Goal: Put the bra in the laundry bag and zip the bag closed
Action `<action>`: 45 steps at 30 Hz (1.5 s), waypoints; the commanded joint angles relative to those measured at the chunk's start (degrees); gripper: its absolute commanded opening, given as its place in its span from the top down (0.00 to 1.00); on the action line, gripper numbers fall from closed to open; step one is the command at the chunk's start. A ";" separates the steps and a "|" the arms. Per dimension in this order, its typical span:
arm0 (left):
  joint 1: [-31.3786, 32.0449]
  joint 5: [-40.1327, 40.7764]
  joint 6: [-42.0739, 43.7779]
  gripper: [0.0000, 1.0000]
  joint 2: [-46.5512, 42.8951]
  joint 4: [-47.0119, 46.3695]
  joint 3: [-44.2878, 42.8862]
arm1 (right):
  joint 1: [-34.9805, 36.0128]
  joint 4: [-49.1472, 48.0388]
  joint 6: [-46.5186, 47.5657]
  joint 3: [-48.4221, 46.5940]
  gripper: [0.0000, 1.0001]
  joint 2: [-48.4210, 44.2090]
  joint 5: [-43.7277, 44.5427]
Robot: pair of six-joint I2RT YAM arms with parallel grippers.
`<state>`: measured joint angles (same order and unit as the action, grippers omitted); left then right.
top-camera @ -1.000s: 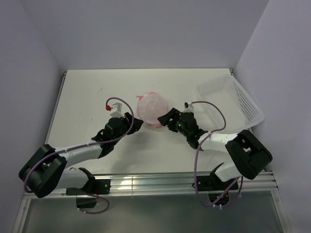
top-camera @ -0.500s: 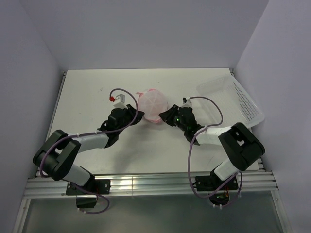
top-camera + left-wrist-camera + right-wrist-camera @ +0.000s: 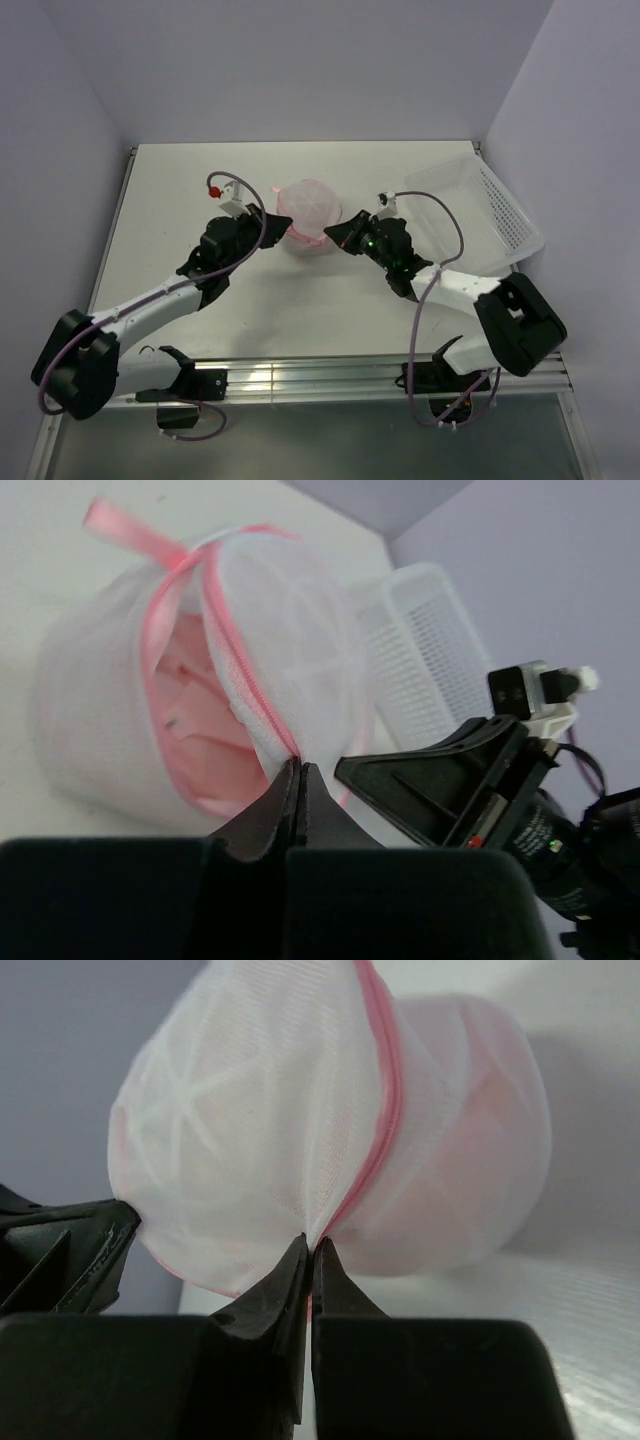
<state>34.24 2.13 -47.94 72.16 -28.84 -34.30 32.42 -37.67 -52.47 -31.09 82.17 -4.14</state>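
The laundry bag (image 3: 308, 206), a round white mesh pouch with a pink zipper rim, sits mid-table between both arms. My left gripper (image 3: 284, 222) is shut on its rim from the left; in the left wrist view the jaws (image 3: 298, 766) pinch the pink zipper edge of the bag (image 3: 290, 610). The zipper gapes there, and the light-pink bra (image 3: 200, 725) shows inside. My right gripper (image 3: 338, 233) is shut on the bag's right side. In the right wrist view its jaws (image 3: 312, 1246) pinch mesh beside the zipper line of the bag (image 3: 270, 1110).
A white perforated plastic basket (image 3: 500, 205) stands at the back right, close behind the right arm, and also shows in the left wrist view (image 3: 430, 650). A pink ribbon loop (image 3: 125, 527) sticks out from the bag's far side. Walls close in the table's sides and back.
Both grippers have closed from open onto the bag's rim, one on each side. Both grippers have risen a little, lifting the bag's rim, while the bag stays in about the same place.
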 commanded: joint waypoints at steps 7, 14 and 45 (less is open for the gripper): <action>0.21 2.13 0.03 0.91 -2.67 15.11 -10.85 | 3.61 10.07 1.40 -0.02 1.00 -9.40 -0.70; 2.22 6.10 3.73 0.54 -4.20 16.53 -10.09 | 5.28 9.56 -0.78 -0.46 1.00 -7.82 0.10; 23.68 22.56 -0.66 0.57 6.76 1.51 -1.29 | 6.07 9.37 -2.90 -0.11 1.00 -8.08 1.86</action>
<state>57.89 21.87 -50.11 77.95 -22.33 -33.69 38.02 -26.48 -54.70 -31.46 75.96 -2.61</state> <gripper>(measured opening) 0.427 0.026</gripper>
